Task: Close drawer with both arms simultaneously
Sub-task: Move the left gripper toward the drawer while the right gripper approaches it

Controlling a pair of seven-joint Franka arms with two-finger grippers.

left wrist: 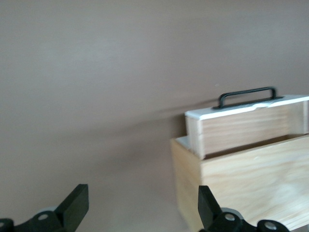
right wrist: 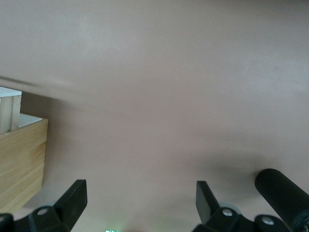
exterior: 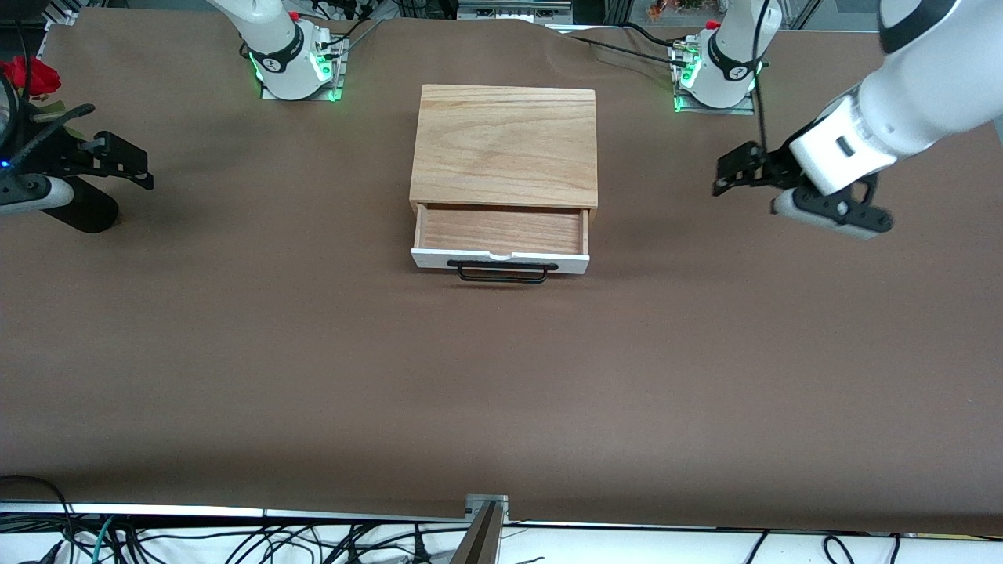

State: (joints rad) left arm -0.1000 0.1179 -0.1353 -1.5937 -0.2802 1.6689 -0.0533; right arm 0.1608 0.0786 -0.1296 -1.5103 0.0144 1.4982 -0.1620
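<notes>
Drawer (exterior: pixel 501 231) stands pulled out of the oak box (exterior: pixel 505 145).
We find the left gripper (exterior: pixel 733 174) and right gripper (exterior: pixel 129 166) spread apart, hovering over the table (exterior: pixel 501 392) at either end.

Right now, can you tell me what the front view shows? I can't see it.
A wooden box sits mid-table with its drawer pulled partly out. The left end effector and right end effector hang open over the table's two ends, touching nothing.

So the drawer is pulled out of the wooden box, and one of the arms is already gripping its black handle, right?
Not quite. The drawer is pulled out of the box, but the front view shows neither end effector on the handle: left end effector and right end effector hang open over bare table.
</notes>
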